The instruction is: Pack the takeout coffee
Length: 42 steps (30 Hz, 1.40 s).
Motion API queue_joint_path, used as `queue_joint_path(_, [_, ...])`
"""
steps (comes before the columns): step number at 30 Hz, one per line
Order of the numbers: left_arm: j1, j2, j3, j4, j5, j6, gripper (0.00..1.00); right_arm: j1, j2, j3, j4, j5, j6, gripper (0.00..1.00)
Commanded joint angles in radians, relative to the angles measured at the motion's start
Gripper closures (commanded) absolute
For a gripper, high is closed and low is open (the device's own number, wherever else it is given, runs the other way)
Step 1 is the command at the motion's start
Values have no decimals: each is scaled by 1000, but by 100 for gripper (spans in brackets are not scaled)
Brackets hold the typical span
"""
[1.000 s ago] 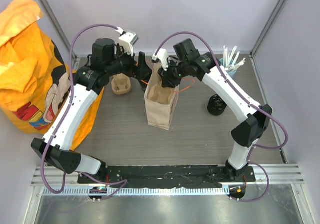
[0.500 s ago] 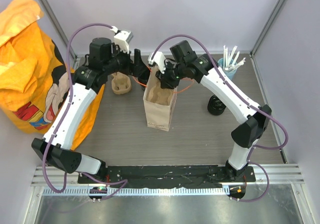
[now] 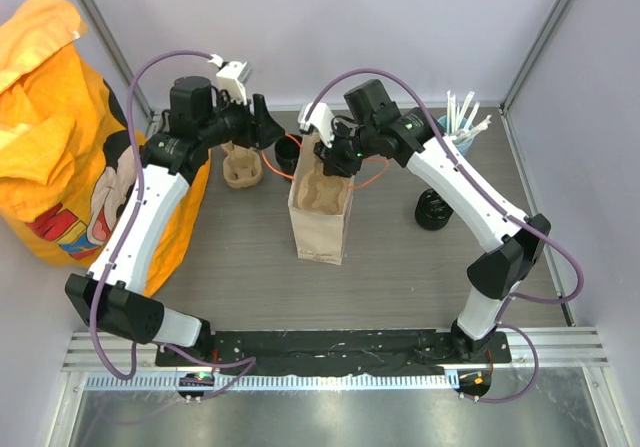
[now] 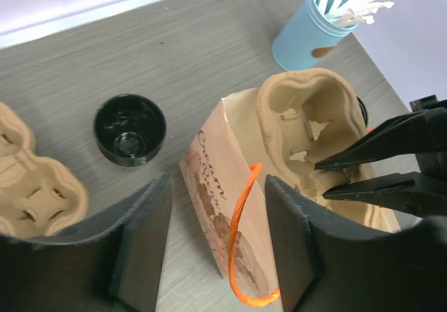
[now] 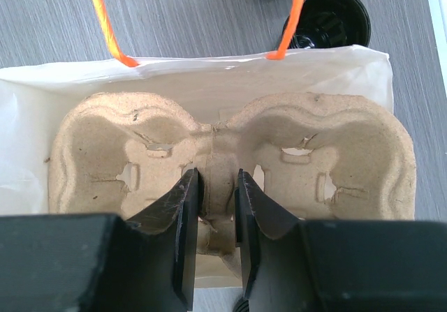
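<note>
My right jaws (image 5: 215, 179) pinch narrow on the middle ridge of the pulp carrier (image 5: 335, 158), which the paper bag (image 5: 209, 82) walls hem closely. My left jaws (image 4: 218, 186) hang open over the bag's edge and orange handle (image 4: 237, 256), gripping nothing. They have narrowed and drawn back, uncovering a black cup (image 4: 130, 129) beside a spare carrier (image 4: 35, 193). The takeout coffee (image 3: 433, 210) stands right of my right jaws, apart from the bag
</note>
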Motion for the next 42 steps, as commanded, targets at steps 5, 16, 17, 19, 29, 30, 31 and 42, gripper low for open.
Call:
queue_joint_path(5, [8, 15, 7, 28, 78, -11, 51, 28, -44, 17, -3, 26, -75, 72])
queue_joint_path(16, [6, 20, -13, 15, 74, -11, 61, 59, -14, 13, -38, 4, -118, 72])
queue_joint_path(17, [8, 18, -16, 14, 72, -11, 61, 62, -13, 14, -41, 6, -118, 72])
queue_joint_path(19, [8, 18, -16, 14, 69, -11, 63, 63, -8, 13, -42, 4, -120, 72])
queue_joint_path(29, [8, 20, -24, 6, 77, -11, 61, 71, 6, -18, -55, 7, -123, 72])
queue_joint_path(30, [6, 20, -23, 3, 77, -10, 59, 69, 7, -19, -56, 11, -126, 72])
queue_joint_path(31, [8, 21, -19, 0, 81, -8, 57, 69, 10, -18, -62, 11, -131, 72])
queue_joint_path(42, [6, 17, -27, -9, 100, -2, 54, 71, 61, -19, -64, -29, -124, 72])
